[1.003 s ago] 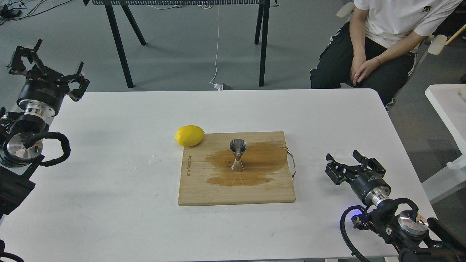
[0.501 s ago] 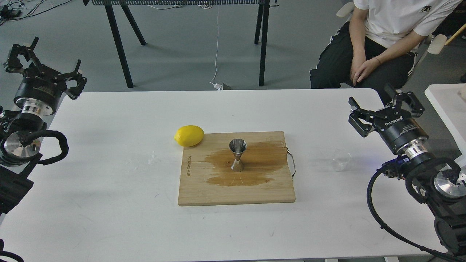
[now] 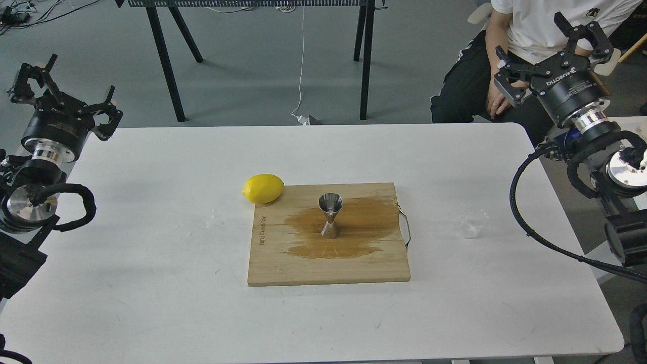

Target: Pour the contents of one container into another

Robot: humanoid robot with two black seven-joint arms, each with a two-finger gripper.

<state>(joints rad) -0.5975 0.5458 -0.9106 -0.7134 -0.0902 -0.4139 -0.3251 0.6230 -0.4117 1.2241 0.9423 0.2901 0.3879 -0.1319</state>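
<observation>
Since a moment ago the right gripper point(image 3: 553, 43) has risen well above the desk point(image 3: 151, 263), fingers spread and empty, leaving the clear cup point(image 3: 471, 226) right of the cutting board point(image 3: 328, 268). Left of the board, the left gripper point(image 3: 63, 88) hangs with fingers apart, holding nothing; the jigger point(image 3: 330, 216) stands upright on the board's wet patch. The nearly invisible cup could tip if approached off-centre.

Wide bare table point(image 3: 151, 313) lay left, near and far of the cutting board point(image 3: 283, 270). The jigger point(image 3: 330, 215) stood mid-board, a lemon point(image 3: 263, 188) touched its far-left corner, and the clear cup point(image 3: 472, 224) stood right.

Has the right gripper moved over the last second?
Yes. The right gripper rose up and away from the clear cup, which stays on the table.
</observation>
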